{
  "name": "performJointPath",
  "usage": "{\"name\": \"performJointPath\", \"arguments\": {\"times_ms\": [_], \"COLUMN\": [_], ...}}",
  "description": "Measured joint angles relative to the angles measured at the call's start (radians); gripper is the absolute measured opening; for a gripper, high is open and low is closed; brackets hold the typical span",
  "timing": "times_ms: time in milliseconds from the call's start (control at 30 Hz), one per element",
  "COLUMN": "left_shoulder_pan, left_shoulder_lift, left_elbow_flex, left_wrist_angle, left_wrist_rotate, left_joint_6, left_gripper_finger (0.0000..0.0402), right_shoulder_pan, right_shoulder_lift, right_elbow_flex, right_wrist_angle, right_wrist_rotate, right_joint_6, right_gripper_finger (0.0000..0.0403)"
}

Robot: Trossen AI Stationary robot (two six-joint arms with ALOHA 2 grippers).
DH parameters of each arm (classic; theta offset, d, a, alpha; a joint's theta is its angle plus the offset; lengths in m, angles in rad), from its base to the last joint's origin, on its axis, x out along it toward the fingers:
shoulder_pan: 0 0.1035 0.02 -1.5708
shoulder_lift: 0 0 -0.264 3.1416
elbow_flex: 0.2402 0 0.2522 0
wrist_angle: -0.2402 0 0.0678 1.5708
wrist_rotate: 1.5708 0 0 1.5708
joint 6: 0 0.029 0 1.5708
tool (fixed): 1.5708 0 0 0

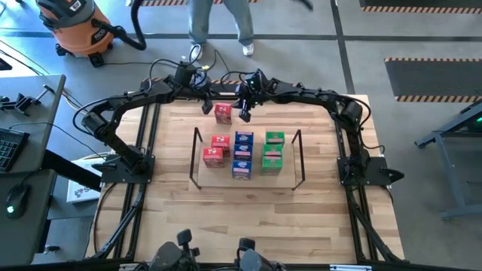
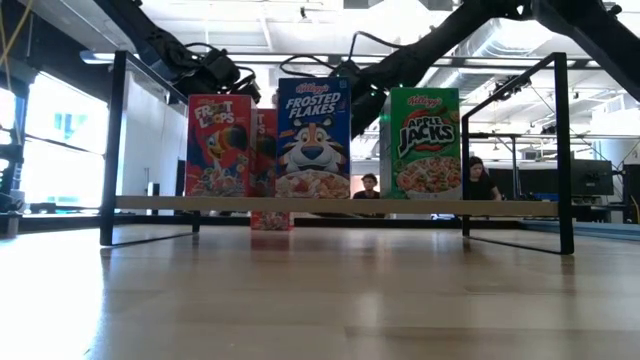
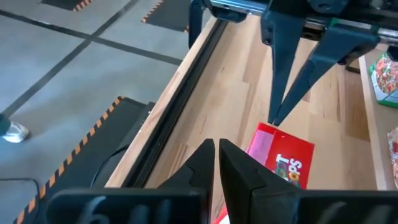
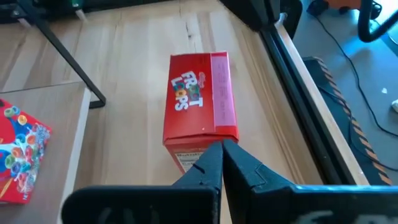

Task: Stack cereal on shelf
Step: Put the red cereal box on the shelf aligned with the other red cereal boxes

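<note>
Loose red Froot Loops box (image 1: 222, 113) was seen standing upright on desk (image 1: 248, 218) behind shelf (image 1: 197, 159), outside it. Left gripper (image 1: 205, 109) and right gripper (image 1: 245, 115) were positioned either side of box, both with jaws pressed together, nothing held. Shelf was already filled with red, blue (image 1: 242, 154), green (image 1: 273, 153) boxes; this one judged left for stacking.

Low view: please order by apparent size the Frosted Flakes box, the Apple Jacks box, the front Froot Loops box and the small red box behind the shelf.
1. Frosted Flakes box, tallest.
2. Apple Jacks box and front Froot Loops box: too alike to rank.
3. Small red box beyond the shelf: smallest, but farther from the camera, so true size is unsure.
</note>
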Motion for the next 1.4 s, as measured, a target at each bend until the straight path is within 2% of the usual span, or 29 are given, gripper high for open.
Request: {"name": "performJointPath", "arguments": {"times_ms": [167, 233, 367, 533, 667, 933, 1100, 1400], "left_shoulder_pan": [-0.024, -0.038, -0.074, -0.136, -0.163, -0.174, -0.171, -0.171], "left_shoulder_lift": [0.000, 0.000, 0.001, 0.004, 0.010, 0.037, 0.041, 0.096], "left_elbow_flex": [0.023, 0.052, 0.124, 0.175, 0.184, 0.182, 0.183, 0.185], "left_wrist_angle": [-0.051, -0.097, -0.240, -0.393, -0.404, -0.396, -0.368, -0.330], "left_wrist_rotate": [0.000, -0.001, -0.037, -0.133, -0.184, -0.199, -0.231, -0.237], "left_joint_6": [0.028, 0.047, 0.116, 0.224, 0.238, 0.217, 0.224, 0.243], "left_gripper_finger": [0.0040, 0.0054, 0.0084, 0.0126, 0.0160, 0.0216, 0.0227, 0.0228], "right_shoulder_pan": [0.000, 0.000, -0.002, -0.007, -0.012, -0.001, 0.007, 0.011], "right_shoulder_lift": [-0.002, -0.025, -0.124, -0.264, -0.382, -0.569, -0.637, -0.649], "right_elbow_flex": [0.000, -0.002, -0.003, -0.066, -0.149, -0.319, -0.384, -0.399], "right_wrist_angle": [-0.005, -0.066, -0.222, -0.314, -0.305, -0.242, -0.225, -0.233], "right_wrist_rotate": [-0.003, -0.004, 0.045, 0.079, 0.082, 0.094, 0.094, 0.094], "right_joint_6": [-0.013, -0.041, -0.144, -0.210, -0.221, -0.208, -0.202, -0.201], "right_gripper_finger": [0.0000, 0.0000, 0.0000, 0.0000, 0.0000, 0.0000, 0.0000, 0.0000]}}
